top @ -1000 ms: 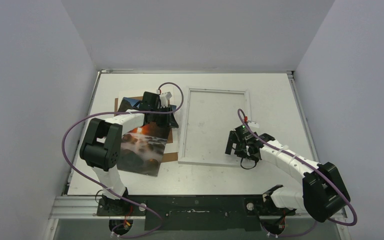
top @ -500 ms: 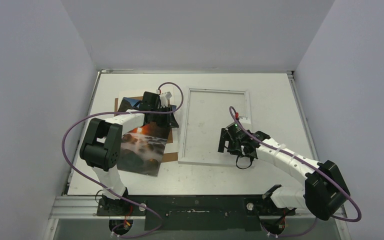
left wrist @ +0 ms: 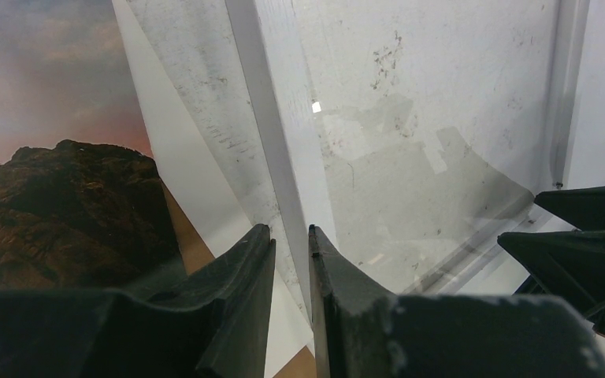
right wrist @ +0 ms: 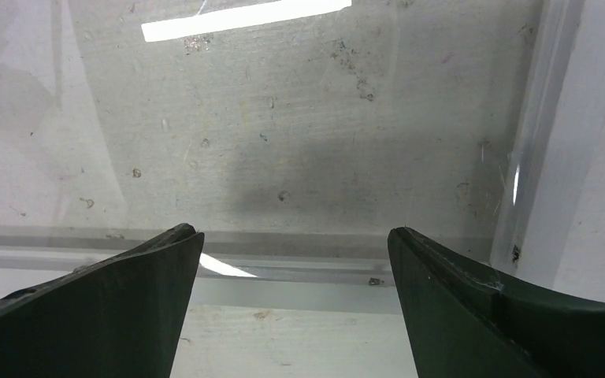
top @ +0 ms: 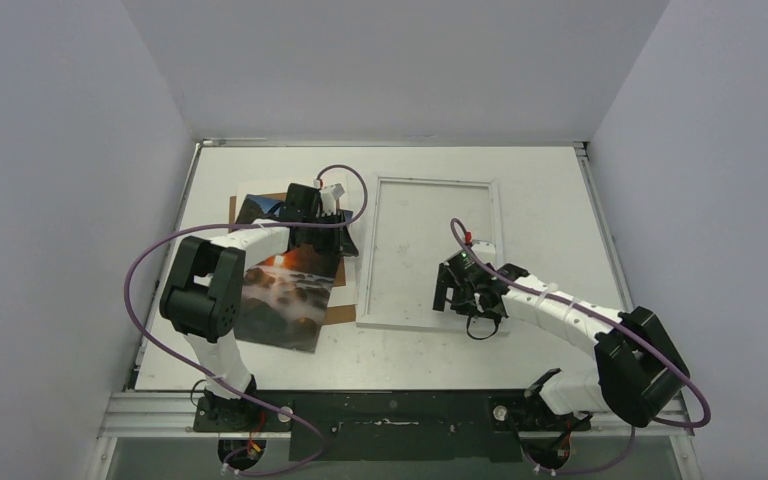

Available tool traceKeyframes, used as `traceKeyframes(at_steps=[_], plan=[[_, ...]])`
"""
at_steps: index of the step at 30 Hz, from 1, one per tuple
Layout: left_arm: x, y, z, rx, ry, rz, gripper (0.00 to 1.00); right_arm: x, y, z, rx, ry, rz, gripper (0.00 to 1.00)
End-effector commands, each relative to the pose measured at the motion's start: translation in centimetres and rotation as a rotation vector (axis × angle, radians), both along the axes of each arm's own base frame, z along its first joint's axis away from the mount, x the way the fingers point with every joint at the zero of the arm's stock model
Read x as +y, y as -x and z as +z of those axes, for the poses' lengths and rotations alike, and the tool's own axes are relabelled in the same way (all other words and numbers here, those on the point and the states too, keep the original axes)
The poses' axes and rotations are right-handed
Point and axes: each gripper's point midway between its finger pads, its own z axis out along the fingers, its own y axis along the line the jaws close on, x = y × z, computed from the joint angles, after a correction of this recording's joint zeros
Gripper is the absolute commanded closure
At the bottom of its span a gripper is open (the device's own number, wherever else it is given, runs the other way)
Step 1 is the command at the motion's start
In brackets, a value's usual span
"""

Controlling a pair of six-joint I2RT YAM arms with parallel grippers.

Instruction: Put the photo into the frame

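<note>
One photo (top: pixel 280 295) left of left gripper (left wrist: pixel 291 230), nearly closed, hold unclear; one frame (top: pixel 430 181), glass inside, beneath wide-spread right gripper (right wrist: pixel 291 232).

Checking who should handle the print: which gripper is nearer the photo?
Left. The left gripper is at the photo's far right edge; the right gripper is over the frame's near right corner, apart from the photo.

And this was a robotics lab cell: left arm (top: pixel 205 285) and right arm (top: pixel 560 312) bolted to a black rail (top: pixel 400 410) at bottom, purple cables (top: pixel 127 290) looping, blank walls (top: pixel 60 150) boxing a scuffed white table (top: pixel 550 200).
</note>
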Motion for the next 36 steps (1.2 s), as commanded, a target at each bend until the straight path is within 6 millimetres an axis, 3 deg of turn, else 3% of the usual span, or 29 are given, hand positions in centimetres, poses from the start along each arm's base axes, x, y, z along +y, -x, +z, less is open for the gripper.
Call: traceKeyframes(at_steps=[1, 7, 11, 16, 19, 22, 25, 29, 33, 36], plan=[[-0.6, -1.2, 2.0, -0.074, 0.03, -0.006, 0.79, 0.3, -0.1, -0.8, 0.0, -0.007, -0.004, 0.09], [-0.8, -1.2, 2.1, -0.074, 0.03, -0.008, 0.79, 0.1, 0.0, -1.2, 0.007, 0.0, -0.003, 0.09], [-0.7, -1.2, 2.0, -0.073, 0.03, -0.007, 0.79, 0.3, -0.4, -0.2, -0.012, -0.002, 0.001, 0.09], [-0.8, -1.3, 2.4, -0.073, 0.029, -0.01, 0.79, 1.4, -2.0, 3.7, -0.091, -0.044, 0.013, 0.08], [-0.3, -1.7, 3.5, -0.076, 0.036, -0.002, 0.78, 3.2, -3.0, 6.2, -0.144, -0.1, 0.037, 0.04], [1.4, -2.8, 5.4, -0.074, 0.045, 0.02, 0.75, 5.5, -3.7, 7.9, -0.181, -0.146, 0.063, 0.02], [4.5, -4.1, 8.3, -0.107, 0.04, 0.053, 0.67, 8.6, -4.5, 9.2, -0.219, -0.209, 0.102, 0.01], [11.4, -5.1, 11.1, -0.147, -0.042, 0.097, 0.54, 14.3, -6.1, 10.6, -0.258, -0.287, 0.176, 0.0], [20.2, -5.0, 10.3, -0.119, -0.182, 0.173, 0.51, 20.8, -7.8, 10.6, -0.267, -0.341, 0.261, 0.05], [25.3, -3.9, 8.4, -0.064, -0.227, 0.232, 0.51, 25.0, -8.7, 9.4, -0.252, -0.336, 0.315, 0.05]])
